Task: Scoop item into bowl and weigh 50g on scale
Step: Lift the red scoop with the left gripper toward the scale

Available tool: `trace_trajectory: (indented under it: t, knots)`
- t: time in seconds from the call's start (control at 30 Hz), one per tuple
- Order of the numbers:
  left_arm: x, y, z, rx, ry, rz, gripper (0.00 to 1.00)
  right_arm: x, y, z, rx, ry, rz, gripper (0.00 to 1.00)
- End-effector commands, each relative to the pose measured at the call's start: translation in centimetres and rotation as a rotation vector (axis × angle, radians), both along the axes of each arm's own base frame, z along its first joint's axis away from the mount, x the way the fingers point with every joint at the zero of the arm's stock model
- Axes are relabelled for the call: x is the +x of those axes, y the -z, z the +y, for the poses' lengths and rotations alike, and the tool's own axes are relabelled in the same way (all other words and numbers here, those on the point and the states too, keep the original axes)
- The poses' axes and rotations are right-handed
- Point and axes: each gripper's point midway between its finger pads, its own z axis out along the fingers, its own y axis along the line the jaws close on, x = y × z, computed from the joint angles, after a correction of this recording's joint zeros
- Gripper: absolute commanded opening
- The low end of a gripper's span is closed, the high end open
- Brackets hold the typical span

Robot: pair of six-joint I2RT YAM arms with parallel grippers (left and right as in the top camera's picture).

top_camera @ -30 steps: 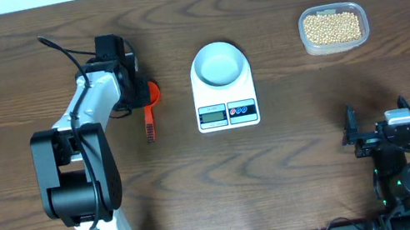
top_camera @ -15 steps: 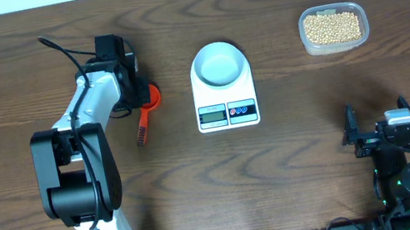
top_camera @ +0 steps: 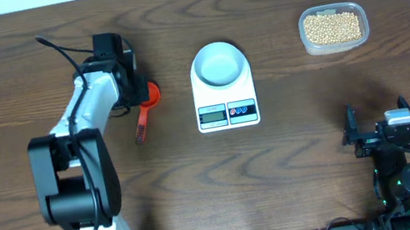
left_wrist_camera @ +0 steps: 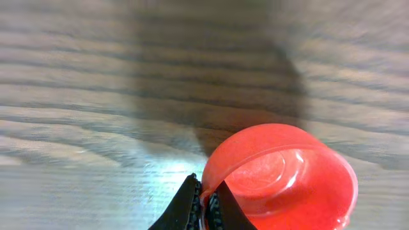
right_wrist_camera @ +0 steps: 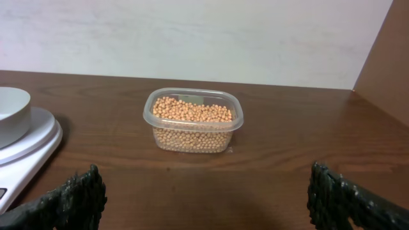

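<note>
Beans [top_camera: 332, 27] sit unscooped in clear tub [top_camera: 337, 48] at far right; left fingers [left_wrist_camera: 184, 211] have just pinched shut on red scoop [left_wrist_camera: 281, 172] rim, handle swung left, so scooping can start; right fingers [right_wrist_camera: 77, 198] wide apart, empty.

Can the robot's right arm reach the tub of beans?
Probably yes. The right gripper stands open facing the tub, with only bare table between them and nothing in the way.
</note>
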Motion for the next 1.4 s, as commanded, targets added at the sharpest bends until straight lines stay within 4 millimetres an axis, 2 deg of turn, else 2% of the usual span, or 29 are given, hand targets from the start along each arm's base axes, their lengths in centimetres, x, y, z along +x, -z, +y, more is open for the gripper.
trace_trajectory:
  t: [0.0, 0.17, 0.37, 0.53, 0.67, 0.87, 0.9, 0.97, 1.0, 1.17, 1.27, 1.37]
  knots:
    - [1.3, -5.2, 0.2, 0.008, -0.001, -0.133, 0.07, 0.0, 0.0, -0.1, -0.009, 0.003, -0.002, 0.99]
    - [1.3, -8.8, 0.2, 0.002, -0.006, -0.214, 0.07, 0.0, 0.0, -0.1, -0.009, 0.003, -0.002, 0.99]
    - [0.4, -12.2, 0.3, -0.024, -0.058, -0.27, 0.07, 0.0, 0.0, -0.1, -0.009, 0.003, -0.002, 0.99]
    - [-0.9, -14.4, 0.3, -0.073, -0.158, -0.292, 0.07, 0.0, -0.1, -0.1, -0.009, 0.003, -0.003, 0.99]
    - [-2.1, -15.6, 0.4, -0.152, -0.326, -0.285, 0.07, 0.0, 0.0, -0.1, -0.009, 0.003, -0.002, 0.99]
    - [-4.6, -15.7, 0.5, -0.309, -0.726, -0.198, 0.07, 0.0, 0.0, -0.1, -0.009, 0.003, -0.002, 0.99]
    - [-5.8, -15.2, 0.4, -0.346, -0.85, -0.143, 0.07, 0.0, 0.0, -0.1, -0.009, 0.003, -0.002, 0.99]
    - [-7.1, -14.6, -0.1, -0.382, -0.952, -0.067, 0.07, 0.0, 0.0, -0.1, -0.009, 0.003, -0.002, 0.99]
    - [-8.0, -14.3, -1.0, -0.423, -0.981, 0.0, 0.07, 0.0, 0.0, -0.1, -0.009, 0.003, -0.002, 0.99]
    - [-8.3, -14.7, -3.3, -0.532, -0.936, 0.083, 0.07, 0.0, 0.0, -0.1, -0.009, 0.003, -0.002, 0.99]
    - [-9.2, -15.0, -5.2, -0.619, -0.943, 0.178, 0.07, 0.0, 0.0, -0.1, -0.009, 0.003, -0.002, 0.99]
    - [-10.3, -14.9, -5.9, -0.648, -0.983, 0.255, 0.07, 0.0, 0.0, -0.1, -0.009, 0.003, -0.002, 0.99]
